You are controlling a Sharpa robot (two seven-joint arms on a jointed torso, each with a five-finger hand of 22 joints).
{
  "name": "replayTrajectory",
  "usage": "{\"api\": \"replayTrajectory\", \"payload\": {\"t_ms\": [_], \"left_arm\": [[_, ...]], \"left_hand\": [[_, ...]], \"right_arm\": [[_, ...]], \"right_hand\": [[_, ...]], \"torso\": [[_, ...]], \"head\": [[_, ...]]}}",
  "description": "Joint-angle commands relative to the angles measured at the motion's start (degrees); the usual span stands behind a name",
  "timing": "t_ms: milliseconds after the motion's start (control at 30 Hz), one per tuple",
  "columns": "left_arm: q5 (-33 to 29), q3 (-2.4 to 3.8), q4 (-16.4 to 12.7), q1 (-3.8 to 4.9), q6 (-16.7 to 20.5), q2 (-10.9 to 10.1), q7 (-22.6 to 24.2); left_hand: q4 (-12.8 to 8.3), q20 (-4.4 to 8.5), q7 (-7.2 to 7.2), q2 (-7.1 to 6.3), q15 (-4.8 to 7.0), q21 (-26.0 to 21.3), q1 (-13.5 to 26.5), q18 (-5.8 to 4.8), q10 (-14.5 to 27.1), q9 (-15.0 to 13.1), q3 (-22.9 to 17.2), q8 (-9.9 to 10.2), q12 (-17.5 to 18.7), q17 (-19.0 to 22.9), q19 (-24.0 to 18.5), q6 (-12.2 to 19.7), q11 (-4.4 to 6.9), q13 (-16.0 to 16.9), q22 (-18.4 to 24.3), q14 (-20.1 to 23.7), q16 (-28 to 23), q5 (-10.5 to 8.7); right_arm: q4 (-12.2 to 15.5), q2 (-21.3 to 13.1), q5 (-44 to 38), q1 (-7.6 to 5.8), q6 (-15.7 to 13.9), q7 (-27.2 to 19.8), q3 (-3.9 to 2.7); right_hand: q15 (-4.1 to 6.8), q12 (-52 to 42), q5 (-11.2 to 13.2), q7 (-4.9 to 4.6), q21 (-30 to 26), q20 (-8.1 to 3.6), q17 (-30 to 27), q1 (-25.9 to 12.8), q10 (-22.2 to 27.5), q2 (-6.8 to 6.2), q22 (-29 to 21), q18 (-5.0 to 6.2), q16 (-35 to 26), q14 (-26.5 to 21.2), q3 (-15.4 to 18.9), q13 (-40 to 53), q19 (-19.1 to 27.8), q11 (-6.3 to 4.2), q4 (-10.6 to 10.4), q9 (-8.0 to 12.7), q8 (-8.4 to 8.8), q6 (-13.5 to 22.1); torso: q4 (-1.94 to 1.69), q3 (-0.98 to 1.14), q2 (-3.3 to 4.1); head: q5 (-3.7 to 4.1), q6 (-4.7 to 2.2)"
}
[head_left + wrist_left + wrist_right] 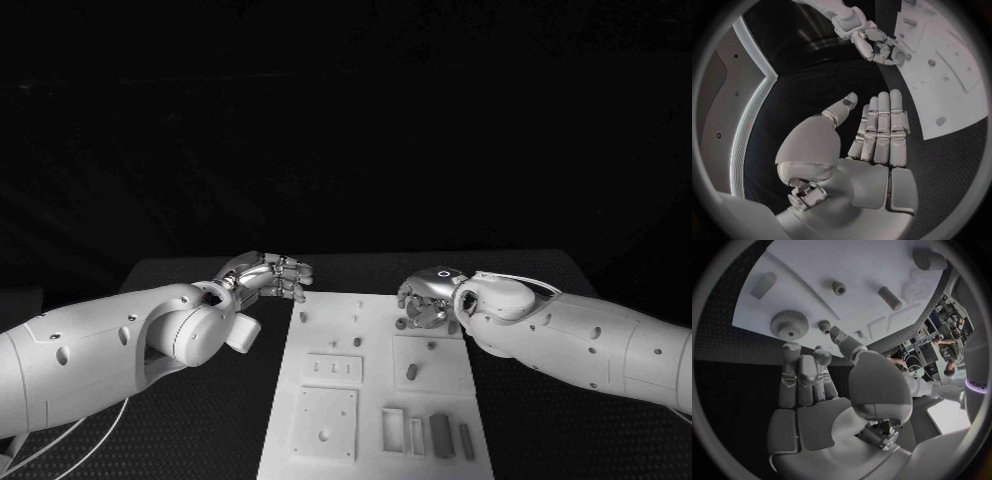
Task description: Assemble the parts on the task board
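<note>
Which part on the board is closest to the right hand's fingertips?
The small gear, just off the right hand; the large gear beside it sits slightly farther.

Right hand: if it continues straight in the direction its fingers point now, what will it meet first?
Probably the large gear. In the right wrist view the right hand holds nothing, and its fingertips point at that gear near the task board edge. Depth is unclear.
</note>
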State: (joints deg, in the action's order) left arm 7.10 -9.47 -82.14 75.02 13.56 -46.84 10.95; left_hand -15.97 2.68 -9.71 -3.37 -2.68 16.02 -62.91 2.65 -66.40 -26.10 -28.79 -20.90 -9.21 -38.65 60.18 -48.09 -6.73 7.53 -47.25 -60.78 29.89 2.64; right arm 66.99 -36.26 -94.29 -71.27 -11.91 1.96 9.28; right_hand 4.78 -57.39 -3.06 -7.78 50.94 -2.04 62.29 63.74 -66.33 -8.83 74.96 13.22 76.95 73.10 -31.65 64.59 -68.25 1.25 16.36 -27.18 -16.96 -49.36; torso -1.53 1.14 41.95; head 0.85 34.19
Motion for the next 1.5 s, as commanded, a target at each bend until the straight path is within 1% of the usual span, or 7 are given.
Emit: {"api": "replayTrajectory", "payload": {"t_ms": [33,267,400,733,967,1300,1500], "left_arm": [[0.0,0.06,-0.2,0.16,-0.9,0.0,0.5],[0.0,0.07,-0.2,0.19,-0.9,0.0,0.4],[0.0,0.08,-0.2,0.29,-1.0,-0.1,0.4],[0.0,0.10,-0.4,0.50,-1.1,-0.1,0.3],[0.0,0.11,-0.5,0.61,-1.1,-0.2,0.3],[0.0,0.12,-0.5,0.72,-1.2,-0.2,0.2],[0.0,0.12,-0.4,0.74,-1.2,-0.3,0.1]], "left_hand": [[0.0,0.17,-0.55,-0.10,-0.06,-0.2,0.7,0.56,0.1,0.1,0.3,0.2,0.3,-0.1,-0.2,0.0,-0.32,0.0,-0.1,0.1,-0.4,0.24],[0.0,0.18,-0.58,-0.13,-0.06,-0.2,0.8,0.55,0.1,0.1,0.3,0.3,0.4,-0.2,-0.2,0.1,-0.34,-0.1,-0.1,0.1,-0.5,0.24],[0.1,0.19,-0.60,-0.12,-0.05,-0.2,0.9,0.54,0.1,0.1,0.3,0.3,0.5,-0.3,-0.2,0.1,-0.35,0.0,-0.1,0.1,-0.5,0.24],[0.1,0.20,-0.63,-0.15,-0.05,-0.3,1.0,0.52,0.1,0.1,0.3,0.4,0.6,-0.5,-0.2,0.2,-0.37,0.0,-0.2,0.1,-0.6,0.24],[0.1,0.21,-0.65,-0.16,-0.06,-0.3,1.1,0.51,0.1,0.1,0.3,0.5,0.7,-0.6,-0.2,0.2,-0.38,0.0,-0.2,0.1,-0.7,0.24],[0.1,0.21,-0.67,-0.16,-0.06,-0.3,1.1,0.50,0.0,0.1,0.3,0.5,0.8,-0.7,-0.2,0.2,-0.39,0.0,-0.2,0.1,-0.8,0.24],[0.2,0.21,-0.68,-0.18,-0.06,-0.3,1.2,0.49,0.0,0.1,0.3,0.6,0.8,-0.8,-0.2,0.2,-0.40,0.0,-0.3,0.1,-0.9,0.24]], "right_arm": [[-0.2,0.4,-1.7,0.21,0.9,0.3,-0.02],[-0.6,0.9,-1.8,0.64,0.9,0.3,-0.03],[-0.8,1.1,-1.8,0.75,1.0,0.3,-0.03],[-1.6,1.6,-2.1,1.12,1.3,0.2,-0.03],[-2.3,2.0,-2.3,1.33,1.6,0.3,-0.03],[-2.3,1.9,-2.8,1.35,2.1,0.4,-0.03],[-2.1,2.0,-3.4,1.39,2.5,0.4,-0.03]], "right_hand": [[-0.09,-0.6,0.2,-0.20,0.6,-0.28,0.5,-0.6,0.4,0.19,1.4,1.78,0.6,0.5,-0.4,0.6,0.3,0.21,0.0,0.0,0.31,-0.3],[-0.07,-1.6,0.2,-0.16,1.2,-0.41,1.4,-0.8,0.3,0.45,1.3,1.78,1.5,1.2,-0.6,1.6,0.2,0.18,0.0,-0.1,0.25,-0.7],[-0.07,-1.9,0.2,-0.15,1.5,-0.46,1.7,-0.9,0.3,0.62,1.3,1.78,1.8,1.4,-0.6,1.9,0.2,0.17,0.0,-0.2,0.25,-0.8],[0.02,-2.4,0.2,-0.02,2.1,-0.62,2.5,-1.1,0.1,1.29,1.3,1.78,2.5,2.0,-0.9,2.4,0.2,0.06,-0.1,-0.3,0.06,-1.4],[0.09,-2.7,0.2,0.07,2.5,-0.75,2.8,-1.2,-0.1,2.31,1.3,1.78,2.9,2.3,-1.1,2.7,0.2,-0.02,0.0,-0.4,0.00,-1.7],[0.25,-3.0,0.2,0.29,3.0,-0.89,3.2,-1.1,-0.4,3.92,1.3,1.78,3.4,2.6,-1.3,3.0,0.4,-0.21,0.1,-0.7,-0.36,-2.7],[0.51,-3.2,0.2,0.63,3.5,-1.01,3.5,-0.9,-0.7,4.99,1.3,1.78,3.8,2.9,-1.4,3.2,0.5,-0.52,0.2,-1.0,-0.88,-3.9]], "torso": [[-0.08,0.01,0.51],[-0.10,0.02,0.99],[-0.13,0.02,1.23],[-0.23,0.16,1.54],[-0.18,0.19,1.73],[-0.13,0.25,1.80],[-0.21,0.30,1.95]], "head": [[-0.02,0.03],[-0.07,0.21],[-0.04,0.12],[-0.08,0.26],[-0.17,0.35],[-0.19,0.65],[-0.13,0.66]]}}
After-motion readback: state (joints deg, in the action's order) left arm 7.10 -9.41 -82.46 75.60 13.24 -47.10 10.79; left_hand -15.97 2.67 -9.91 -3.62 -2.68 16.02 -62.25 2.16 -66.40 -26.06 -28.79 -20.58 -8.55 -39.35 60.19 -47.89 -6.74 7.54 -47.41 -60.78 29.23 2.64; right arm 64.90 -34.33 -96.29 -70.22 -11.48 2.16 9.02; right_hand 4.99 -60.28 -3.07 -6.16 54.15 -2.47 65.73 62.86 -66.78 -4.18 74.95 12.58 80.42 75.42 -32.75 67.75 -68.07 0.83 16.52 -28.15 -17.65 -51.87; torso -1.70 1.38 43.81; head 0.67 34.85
